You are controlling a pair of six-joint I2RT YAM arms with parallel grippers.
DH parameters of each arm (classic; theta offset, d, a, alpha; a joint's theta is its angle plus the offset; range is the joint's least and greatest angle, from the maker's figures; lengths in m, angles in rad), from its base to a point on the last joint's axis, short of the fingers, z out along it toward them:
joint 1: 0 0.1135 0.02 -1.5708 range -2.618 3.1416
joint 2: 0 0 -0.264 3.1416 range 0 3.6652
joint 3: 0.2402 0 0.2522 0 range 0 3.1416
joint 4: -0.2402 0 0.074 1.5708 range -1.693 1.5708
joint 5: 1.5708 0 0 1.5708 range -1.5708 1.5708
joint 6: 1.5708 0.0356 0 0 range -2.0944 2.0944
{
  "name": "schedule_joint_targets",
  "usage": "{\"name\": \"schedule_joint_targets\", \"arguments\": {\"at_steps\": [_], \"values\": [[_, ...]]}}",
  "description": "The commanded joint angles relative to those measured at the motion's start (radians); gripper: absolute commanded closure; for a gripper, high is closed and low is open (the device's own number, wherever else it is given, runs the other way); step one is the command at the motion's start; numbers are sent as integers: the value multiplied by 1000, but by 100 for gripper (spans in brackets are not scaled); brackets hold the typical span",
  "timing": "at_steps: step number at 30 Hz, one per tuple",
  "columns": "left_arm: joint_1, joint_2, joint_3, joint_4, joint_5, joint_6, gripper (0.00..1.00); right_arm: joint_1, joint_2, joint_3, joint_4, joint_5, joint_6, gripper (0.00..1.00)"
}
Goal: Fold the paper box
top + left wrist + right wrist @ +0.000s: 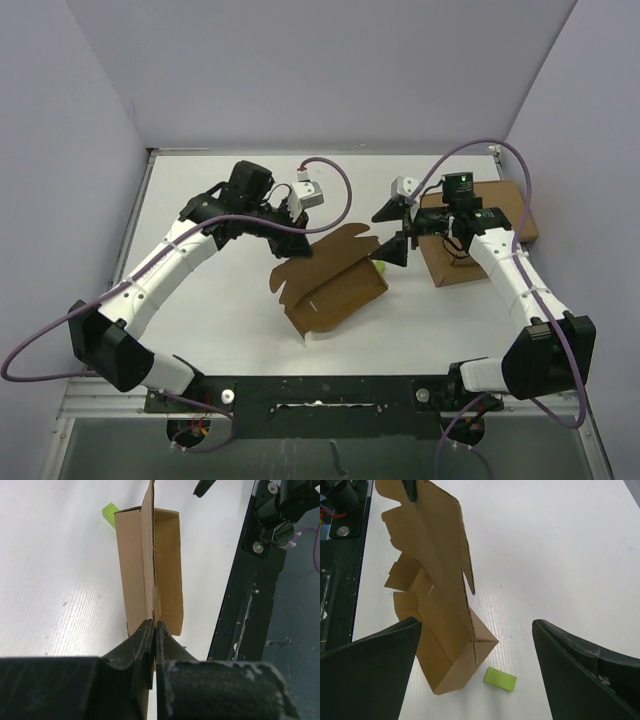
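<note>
Left claw (153,624) clamps an upright flap of the paper box (167,570); right claw (475,625) gapes wide beside it, gripping nothing.

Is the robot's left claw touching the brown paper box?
Touching. The left wrist view shows the left gripper shut on the paper box, its two fingers pinching the upright cardboard flap between them with no gap.

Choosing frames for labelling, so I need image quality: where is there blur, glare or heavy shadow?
Top external: even light, the paper box sharp, shadows faint. Left wrist: the left claw is soft up close, the table nearly washed out white. Right wrist: the right claw is dark and blurred; the green block is crisp.
</note>
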Motion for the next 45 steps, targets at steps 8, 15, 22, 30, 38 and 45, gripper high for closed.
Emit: {"name": "schedule_joint_targets", "arguments": {"at_steps": [8, 15, 22, 30, 38, 45], "values": [[-50, 68, 126, -64, -29, 73, 100, 94, 38, 14, -61, -1, -120, 23], [-55, 68, 128, -59, -35, 83, 100, 101, 67, 25, -108, -30, -134, 39], [-60, 59, 115, -47, -40, 83, 100, 114, 81, 31, -120, -42, -129, 57], [-61, 37, 82, -7, -49, 72, 100, 117, 89, 32, -119, -49, -113, 85], [-58, -27, -13, 90, -114, 11, 100, 113, 87, 34, -141, -66, -134, 100], [-42, -182, -182, 306, -221, -165, 75, 101, 84, 33, -140, -72, -125, 100]]}}
